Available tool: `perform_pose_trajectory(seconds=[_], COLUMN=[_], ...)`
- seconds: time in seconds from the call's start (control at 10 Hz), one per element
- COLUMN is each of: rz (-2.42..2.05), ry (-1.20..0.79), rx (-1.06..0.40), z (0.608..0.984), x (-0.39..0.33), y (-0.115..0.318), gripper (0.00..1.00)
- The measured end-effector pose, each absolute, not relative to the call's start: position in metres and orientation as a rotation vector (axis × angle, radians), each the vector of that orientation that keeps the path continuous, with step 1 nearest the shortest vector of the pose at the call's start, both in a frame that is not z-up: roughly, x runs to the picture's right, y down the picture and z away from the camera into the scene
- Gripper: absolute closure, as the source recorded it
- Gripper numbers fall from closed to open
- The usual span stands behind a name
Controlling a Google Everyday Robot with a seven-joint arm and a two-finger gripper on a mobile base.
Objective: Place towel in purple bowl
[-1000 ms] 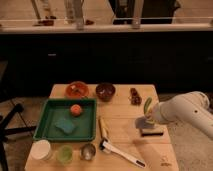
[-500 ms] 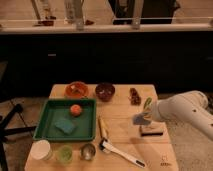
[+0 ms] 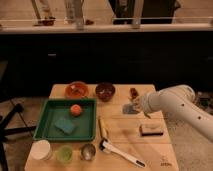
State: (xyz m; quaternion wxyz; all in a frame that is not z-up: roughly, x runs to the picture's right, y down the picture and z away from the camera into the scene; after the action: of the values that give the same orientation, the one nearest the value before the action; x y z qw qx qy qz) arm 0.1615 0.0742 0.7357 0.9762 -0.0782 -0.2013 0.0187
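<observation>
- We see the gripper [image 3: 136, 105] has moved left, pinching the towel [image 3: 128, 108] — carrying it.
- The purple bowl [image 3: 105, 91] waits near, farther left — nearly there, we think.

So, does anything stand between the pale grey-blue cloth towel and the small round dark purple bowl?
Nothing visible does. The gripper, shut on the towel, is just right of the purple bowl, with only bare wooden table between them. A small brown object lies further back, beside that path.
</observation>
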Motion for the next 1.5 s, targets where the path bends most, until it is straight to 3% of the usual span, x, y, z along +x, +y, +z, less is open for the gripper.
perform_pose_trajectory(seconds=[1.0,1.5], rz=[0.047,0.047], ry=[-0.527,-0.527], rx=[-0.146,-0.149], z=[0.772,0.773], x=[0.09,0.089], y=[0.024,0.023], gripper=[1.0,1.0])
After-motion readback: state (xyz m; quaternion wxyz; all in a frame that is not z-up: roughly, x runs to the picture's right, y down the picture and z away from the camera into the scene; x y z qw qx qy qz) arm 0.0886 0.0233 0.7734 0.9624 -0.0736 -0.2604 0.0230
